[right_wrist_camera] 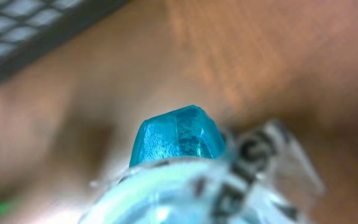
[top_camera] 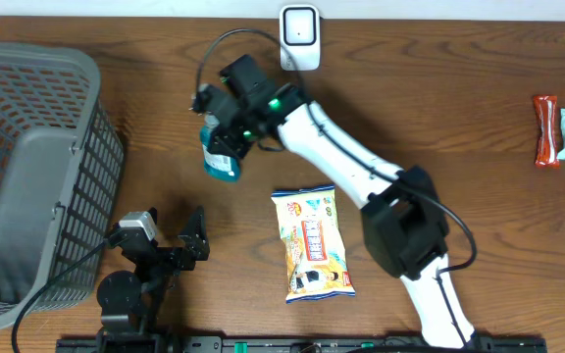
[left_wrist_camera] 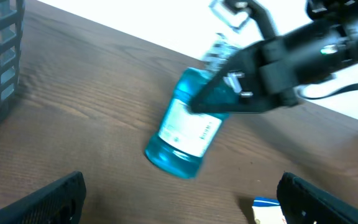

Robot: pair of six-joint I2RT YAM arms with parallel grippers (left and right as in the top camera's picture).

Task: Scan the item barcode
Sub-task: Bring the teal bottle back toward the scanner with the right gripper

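Right fingers [left_wrist_camera: 224, 99] are closed narrowly on the neck end of the blue bottle [left_wrist_camera: 185, 134], which sits tilted over the bench [top_camera: 479, 108], near the white scanner [top_camera: 299, 37]. Left fingers [left_wrist_camera: 319, 199] stand wide apart, holding nothing. Turn the label's barcode squarely toward the scanner window, gripping firmly. The bench is dark wood, with a grey basket [top_camera: 27, 176] beside the left arm and a snack pack [top_camera: 314, 245] mid-bench.

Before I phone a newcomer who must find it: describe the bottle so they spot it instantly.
From the grey basket at far left, look right toward the white scanner. Below-left of it the right gripper holds the bottle: the only clear blue item, unlike the flat snack packet nearby.
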